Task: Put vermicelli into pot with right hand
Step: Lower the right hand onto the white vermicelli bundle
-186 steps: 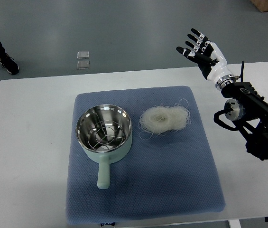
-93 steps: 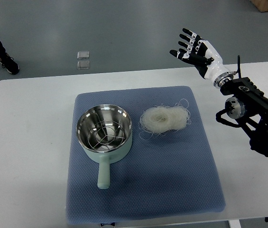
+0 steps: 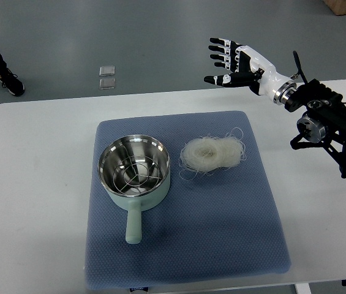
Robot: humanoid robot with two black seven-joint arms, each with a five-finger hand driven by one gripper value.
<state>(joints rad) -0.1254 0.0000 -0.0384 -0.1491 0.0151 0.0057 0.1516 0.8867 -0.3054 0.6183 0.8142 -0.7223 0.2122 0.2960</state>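
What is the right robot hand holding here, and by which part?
Nothing. The right robot hand is open with fingers spread, up beyond the table's far edge. The vermicelli lies untouched on the blue mat, beside the pot.

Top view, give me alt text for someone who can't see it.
A robot's right hand hovers open above the table's far edge, holding nothing. On a blue mat, a vermicelli nest lies beside an empty green pot.

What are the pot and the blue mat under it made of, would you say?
The pot looks like polished steel inside, since it mirrors the light, with a matte mint-green outer wall and handle, perhaps enamel or plastic. The blue mat seems a soft fabric or foam: it has a fine dimpled weave and rounded corners.
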